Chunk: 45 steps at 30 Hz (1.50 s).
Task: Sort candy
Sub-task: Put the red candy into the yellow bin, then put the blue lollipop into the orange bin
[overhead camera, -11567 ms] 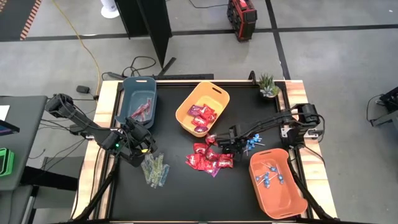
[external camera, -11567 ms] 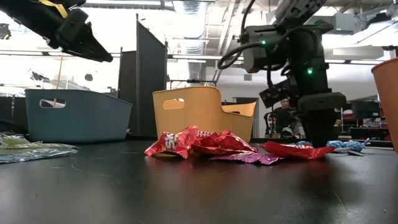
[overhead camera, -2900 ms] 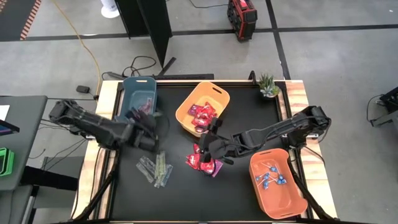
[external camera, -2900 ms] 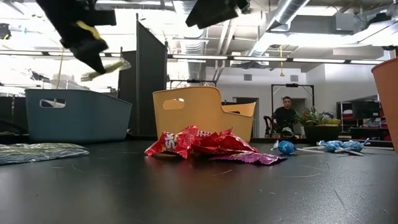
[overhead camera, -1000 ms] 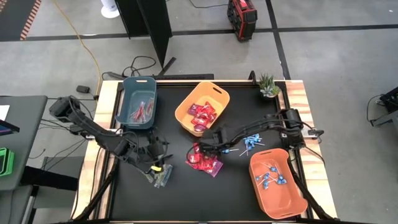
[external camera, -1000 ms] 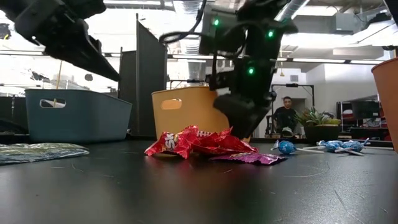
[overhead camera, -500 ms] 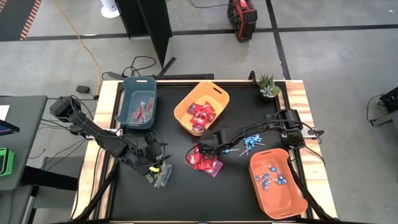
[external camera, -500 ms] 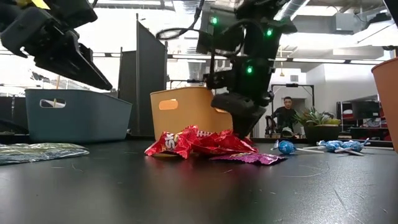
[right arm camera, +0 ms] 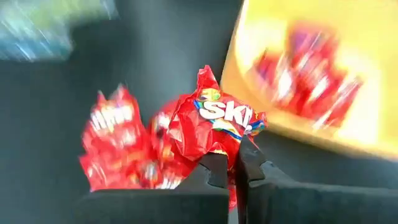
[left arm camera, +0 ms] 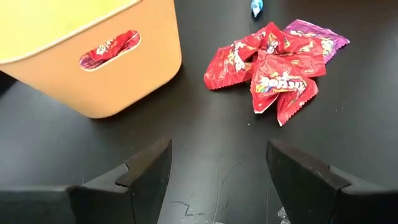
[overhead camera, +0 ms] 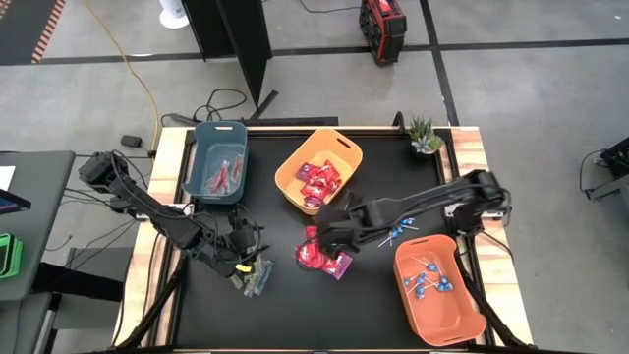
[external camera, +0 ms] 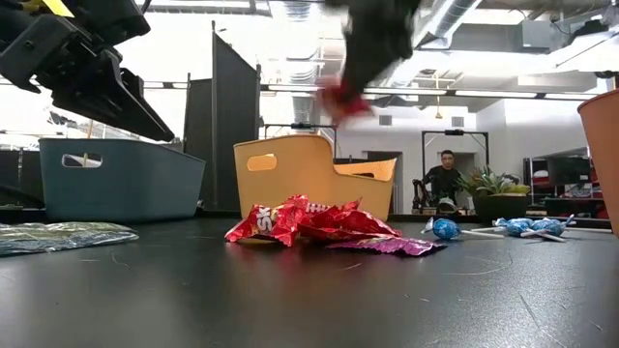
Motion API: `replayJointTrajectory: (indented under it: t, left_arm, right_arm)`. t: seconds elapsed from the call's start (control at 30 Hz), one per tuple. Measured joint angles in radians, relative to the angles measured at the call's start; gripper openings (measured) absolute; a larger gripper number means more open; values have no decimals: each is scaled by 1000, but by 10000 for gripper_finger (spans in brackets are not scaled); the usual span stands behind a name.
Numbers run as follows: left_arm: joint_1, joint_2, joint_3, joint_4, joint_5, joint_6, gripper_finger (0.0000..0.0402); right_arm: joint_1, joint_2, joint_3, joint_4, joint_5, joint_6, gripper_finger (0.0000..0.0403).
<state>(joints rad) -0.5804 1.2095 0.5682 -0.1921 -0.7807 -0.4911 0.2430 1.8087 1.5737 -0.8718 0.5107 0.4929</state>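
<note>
Right pincer (right arm camera: 232, 163) now aloft with red packet (right arm camera: 213, 124)

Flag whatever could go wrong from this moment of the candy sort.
The right gripper pinches only a lower edge of one red packet, lifted above the red pile; it could slip before reaching the yellow bin. The left gripper hangs open and low over the stick packets; closing there would grab nothing. Loose lollipops lie under the right arm's reach and might get swept.
</note>
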Motion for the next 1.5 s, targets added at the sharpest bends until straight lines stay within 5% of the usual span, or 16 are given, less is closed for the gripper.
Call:
replayJointTrajectory:
  t: [0.17,0.43,0.87,0.97,1.13,1.3,1.5]
  left_arm:
    - [0,0,0,0,-10,0,254]
    - [0,0,0,10,-17,-2,254]
    - [0,1,0,17,-17,-3,254]
    - [0,1,0,18,-16,-8,254]
    - [-1,1,0,19,-3,-21,254]
    - [0,1,0,19,-2,-19,254]
    - [0,1,0,20,-2,-16,254]
  right_arm:
    - [-17,-97,41,48,208,-81,2]
    - [-187,-100,41,65,221,-136,41]
    - [-266,-49,40,69,140,-157,297]
    - [-215,-62,41,-23,133,-149,307]
    - [-100,-62,27,-177,-25,-103,298]
    - [1,-53,-62,-189,-221,-30,290]
    - [47,-54,-197,-136,-304,42,289]
